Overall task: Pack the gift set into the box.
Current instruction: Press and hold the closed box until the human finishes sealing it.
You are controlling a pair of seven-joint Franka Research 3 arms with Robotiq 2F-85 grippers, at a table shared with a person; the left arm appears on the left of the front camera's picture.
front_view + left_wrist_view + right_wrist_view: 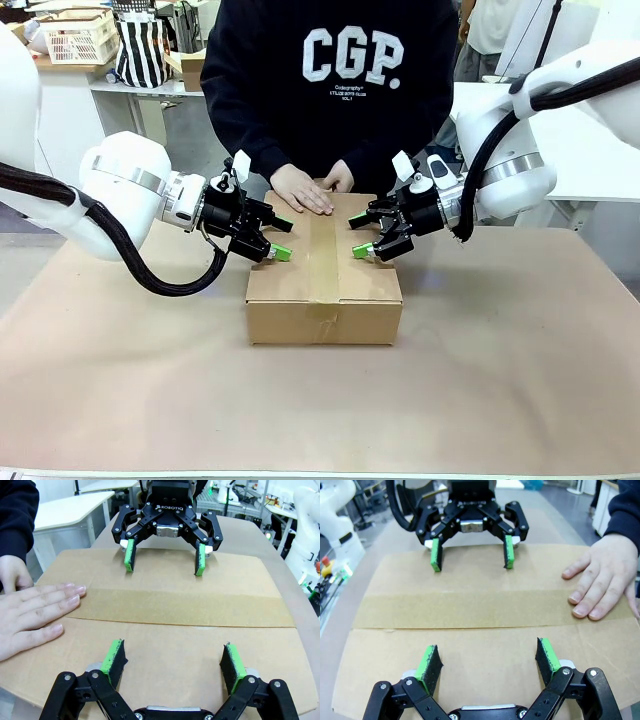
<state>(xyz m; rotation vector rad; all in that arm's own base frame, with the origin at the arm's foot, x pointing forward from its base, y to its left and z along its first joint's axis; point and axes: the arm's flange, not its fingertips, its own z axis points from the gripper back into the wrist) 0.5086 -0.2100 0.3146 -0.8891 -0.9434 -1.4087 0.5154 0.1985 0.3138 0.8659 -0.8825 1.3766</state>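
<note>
- Both grippers, left gripper (279,238) and right gripper (359,237), hover spread wide, holding nothing, over opposite sides of the box (324,268).
- Box sits mid-table, flaps shut and taped.
- Person's hand (301,189) lies flat on its far end.

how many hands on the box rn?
2. One hand lies flat on the box top at its far edge, left of the tape strip. The other hand sits beside it at the far edge, partly hidden.
</note>
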